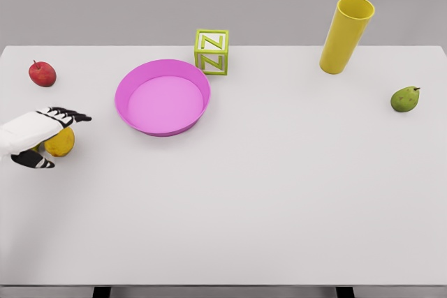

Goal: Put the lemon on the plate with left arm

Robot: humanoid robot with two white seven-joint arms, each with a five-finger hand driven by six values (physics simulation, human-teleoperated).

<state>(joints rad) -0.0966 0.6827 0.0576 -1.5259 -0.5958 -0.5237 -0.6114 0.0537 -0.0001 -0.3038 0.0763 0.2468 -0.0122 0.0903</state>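
Note:
A yellow lemon [61, 142] lies on the white table at the far left, partly covered by my left hand [52, 137]. The hand comes in from the left edge; its fingers [70, 115] reach over the top of the lemon and the thumb [35, 161] curls below it, so the hand wraps the fruit. Whether the lemon is lifted off the table I cannot tell. The pink plate [133, 82] sits to the right and a little farther back, a short gap away from the hand. My right arm does not show.
A red apple [42, 73] rests behind the hand near the left edge. A green letter block [211, 51] stands just behind the plate. A tall yellow cup [346, 35] and a green pear [404, 98] are at the far right.

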